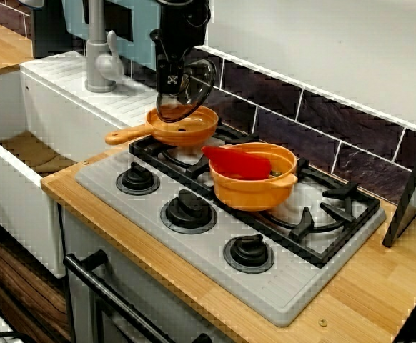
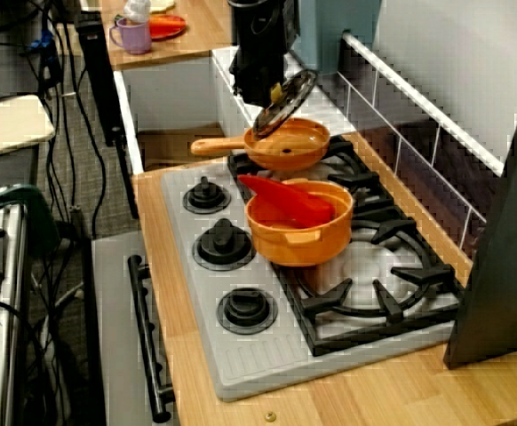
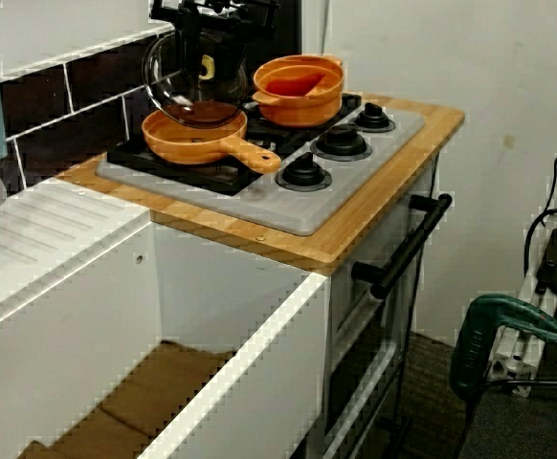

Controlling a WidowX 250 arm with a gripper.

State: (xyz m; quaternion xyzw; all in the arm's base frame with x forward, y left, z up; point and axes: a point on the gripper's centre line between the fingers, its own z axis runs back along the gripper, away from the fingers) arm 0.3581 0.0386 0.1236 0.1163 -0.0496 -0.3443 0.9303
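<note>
The gripper (image 1: pixel 171 82) holds a glass lid (image 1: pixel 196 84), with its jaws closed narrowly on the small knob in the middle. The lid hangs tilted over the orange frying pan (image 1: pixel 186 127), which stands at the corner of the hob (image 1: pixel 215 268) nearest the sink (image 1: pixel 1 100). I cannot tell whether the lid touches the pan. I judge the lid light, stiff, slippery and breakable, and the knob the safest place to hold it.
</note>
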